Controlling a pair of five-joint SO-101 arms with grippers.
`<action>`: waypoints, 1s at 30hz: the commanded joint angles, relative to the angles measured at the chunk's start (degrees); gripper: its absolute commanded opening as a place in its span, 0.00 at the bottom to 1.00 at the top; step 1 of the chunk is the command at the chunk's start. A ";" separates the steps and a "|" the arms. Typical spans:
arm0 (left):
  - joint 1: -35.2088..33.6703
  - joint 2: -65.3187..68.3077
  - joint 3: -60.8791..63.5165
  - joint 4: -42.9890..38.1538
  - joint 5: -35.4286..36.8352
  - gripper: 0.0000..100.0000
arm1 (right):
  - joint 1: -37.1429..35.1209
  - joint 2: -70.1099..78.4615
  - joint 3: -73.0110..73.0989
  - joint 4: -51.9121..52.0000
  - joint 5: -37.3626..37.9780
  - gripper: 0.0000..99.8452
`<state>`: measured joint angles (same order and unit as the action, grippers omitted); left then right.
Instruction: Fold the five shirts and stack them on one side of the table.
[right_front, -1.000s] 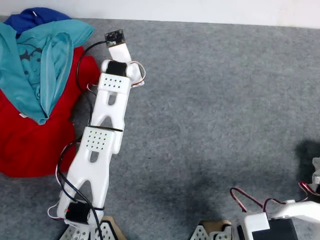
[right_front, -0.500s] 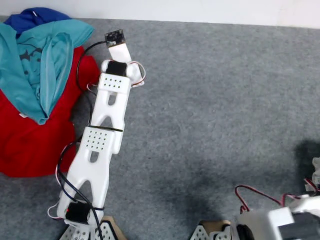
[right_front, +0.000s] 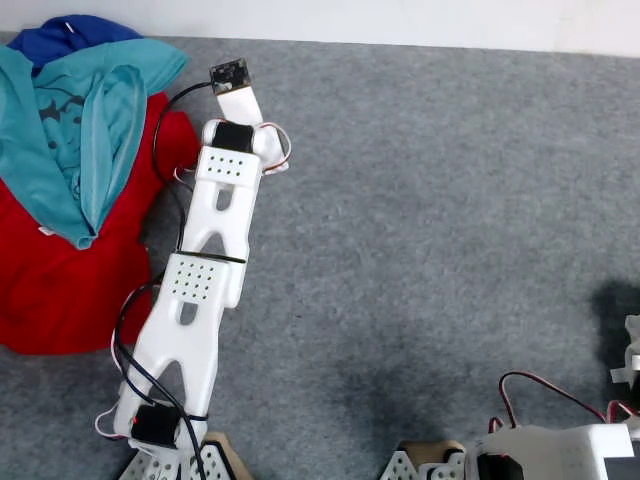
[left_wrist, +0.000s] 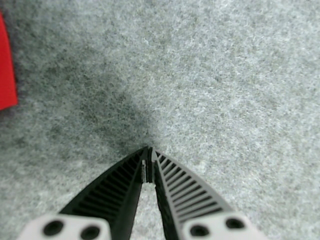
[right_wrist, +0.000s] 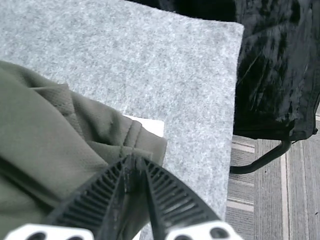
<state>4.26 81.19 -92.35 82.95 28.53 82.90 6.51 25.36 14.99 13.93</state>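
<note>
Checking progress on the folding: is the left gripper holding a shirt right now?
No, the left gripper is shut on nothing over bare grey mat, with the red shirt off to one side.

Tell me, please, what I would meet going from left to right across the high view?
red shirt → left arm → bare grey felt → right arm, low in the near right corner

1. High view: soft, even light falls on the grey counter (right_front: 450, 180); a faint shadow lies at lower centre and a darker one at the right edge.
2. Left wrist view: a diffuse dark shadow lies on the counter just ahead of the jaws' tips.
3. Right wrist view: pale sheen streaks the black sheet (right_wrist: 270, 65) at upper right.
</note>
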 joint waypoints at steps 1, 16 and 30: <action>0.66 -0.84 -1.63 -0.79 0.18 0.01 | 0.66 -0.66 -2.95 -1.27 0.70 0.01; 0.66 -0.84 -1.63 -0.79 0.18 0.01 | -1.10 -1.01 -13.58 -3.12 -2.37 0.01; 0.66 -0.84 -1.63 -1.05 0.18 0.01 | -16.04 -0.84 -25.36 33.10 -4.92 0.02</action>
<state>4.26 81.19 -92.35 82.95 28.53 69.89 6.59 3.65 43.56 9.63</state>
